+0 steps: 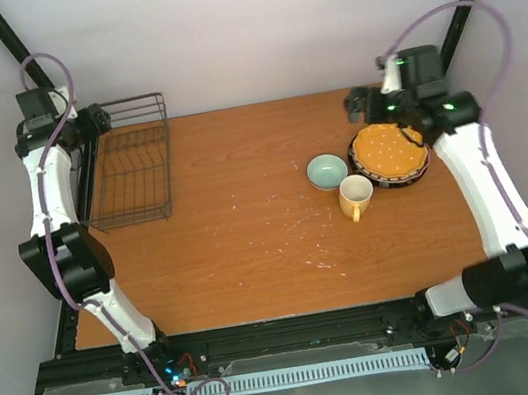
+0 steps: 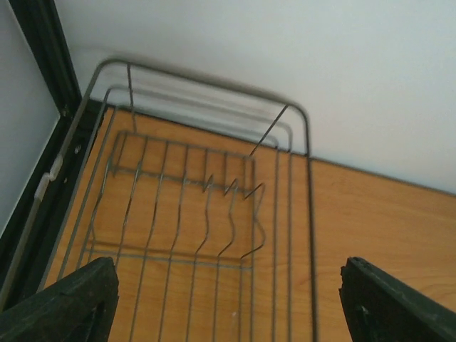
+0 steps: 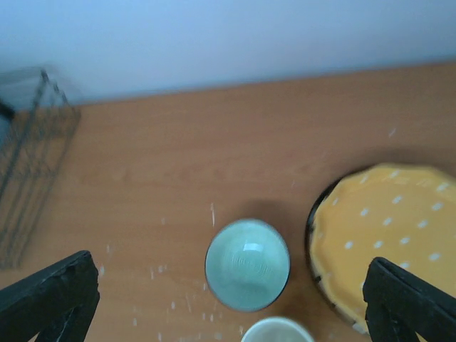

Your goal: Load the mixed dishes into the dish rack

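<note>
my left pincer hangs at the far left corner of the table, over the far end of the dish rack. it is released, with nothing between its jaws. in its wrist view the two dark fingers stand wide apart at the bottom corners. the rack's wire floor and zigzag plate dividers lie below them, and the wood shows through the wires. the rack sits along the left edge, close to the far wall.

my right pincer is at the far right, just beyond the far rim of the orange white-dotted plate. it too is released and grasps nothing. its fingers are spread to both bottom corners of its wrist view.

that plate lies on top of a stack. a dark rim shows under it, and i cannot tell how many plates lie beneath. the pale mint-green bowl sits upright just left of the stack. the yellow mug stands upright just near of the bowl, its handle pointing near. all these dishes are well apart from the rack, on the right half of the table.
</note>
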